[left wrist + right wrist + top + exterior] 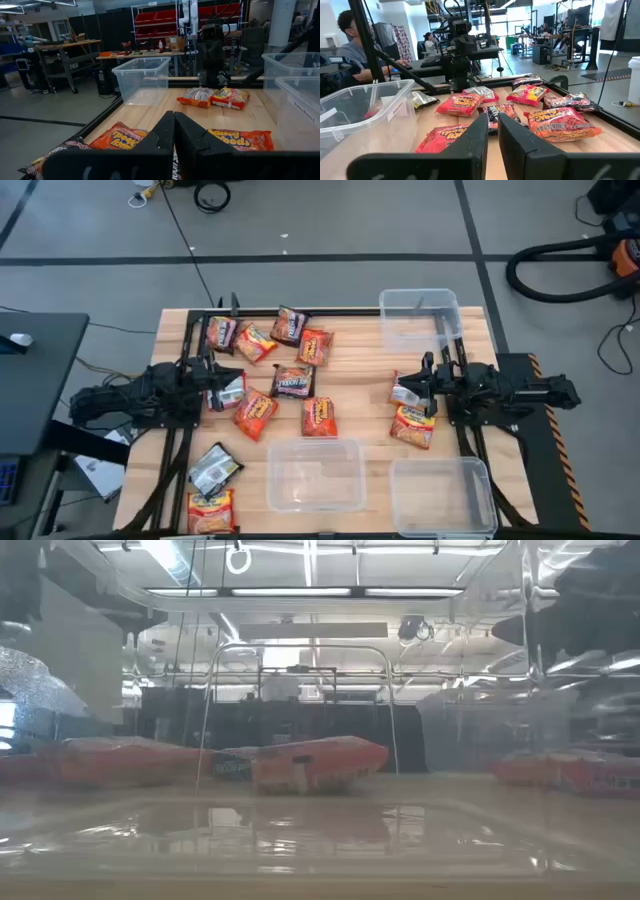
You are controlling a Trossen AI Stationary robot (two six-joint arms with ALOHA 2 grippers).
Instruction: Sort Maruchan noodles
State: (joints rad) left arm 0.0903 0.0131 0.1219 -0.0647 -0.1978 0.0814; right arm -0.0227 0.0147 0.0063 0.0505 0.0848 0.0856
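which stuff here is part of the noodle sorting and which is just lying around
Part of the job:
- ramen packets scattered across the table's left and middle, two near the right gripper
- left gripper, shut, empty
- right gripper, nearly shut, empty
- three clear bins, all empty

Just lying about:
- vacuum hose on the floor
- people beyond the table

Bare wood between the centre packets [294,382] and right-hand packets [412,425] — clear bins [315,474] line the near edge.
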